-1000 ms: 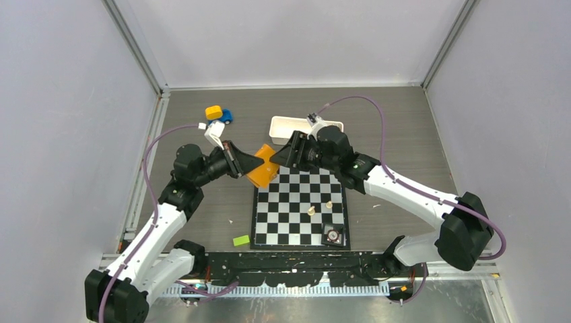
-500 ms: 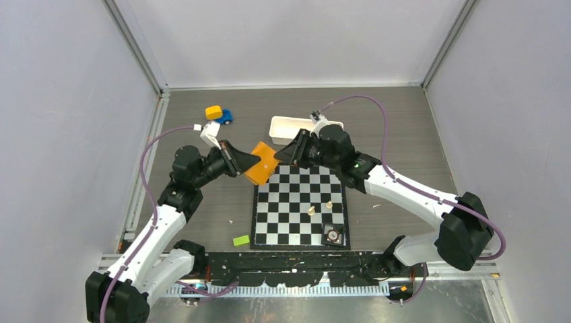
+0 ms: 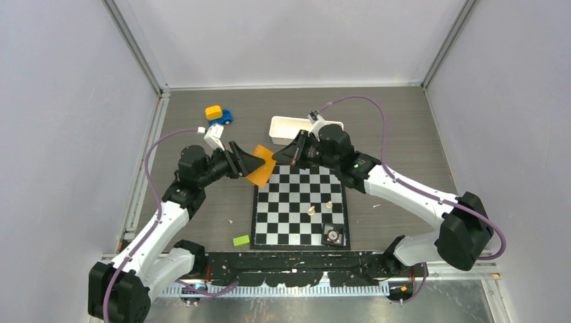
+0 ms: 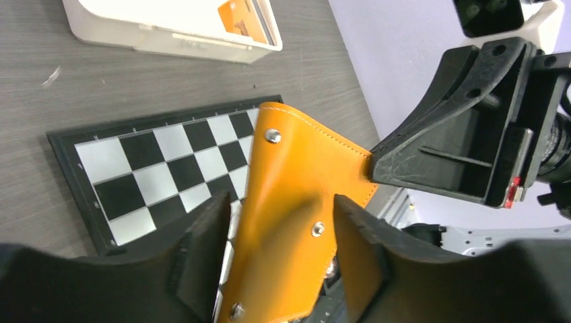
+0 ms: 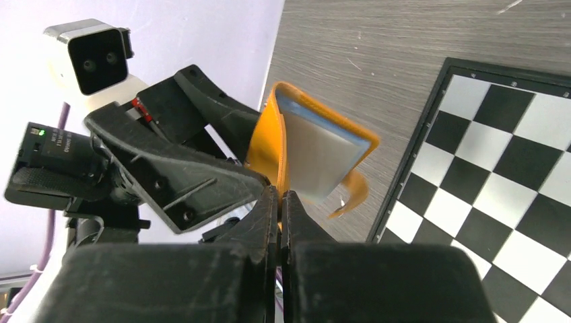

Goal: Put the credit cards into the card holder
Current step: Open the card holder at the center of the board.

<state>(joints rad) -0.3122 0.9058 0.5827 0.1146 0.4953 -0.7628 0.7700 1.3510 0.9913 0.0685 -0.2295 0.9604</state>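
Note:
The orange card holder (image 3: 260,165) hangs in the air between both arms, above the chessboard's far left corner. In the right wrist view the card holder (image 5: 264,141) gapes open, with a whitish credit card (image 5: 316,165) and the edge of a light blue credit card (image 5: 323,116) inside it. My right gripper (image 5: 279,193) is shut on the holder's lower edge, an orange sliver pinched between its jaws. My left gripper (image 4: 281,202) stands open around the card holder (image 4: 296,215), its fingers (image 4: 202,249) apart from the leather on both sides.
The chessboard (image 3: 299,208) lies in the middle with two small pieces (image 3: 312,210) and a dark object (image 3: 332,234) on it. A white tray (image 3: 286,128) sits behind it, and holds an orange card-like item (image 4: 239,15). A green block (image 3: 241,240) lies front left, a yellow-and-blue toy (image 3: 217,113) back left.
My right gripper has closed on the card holder's edge. My left gripper has opened off it. The holder has shifted slightly down and to the left.

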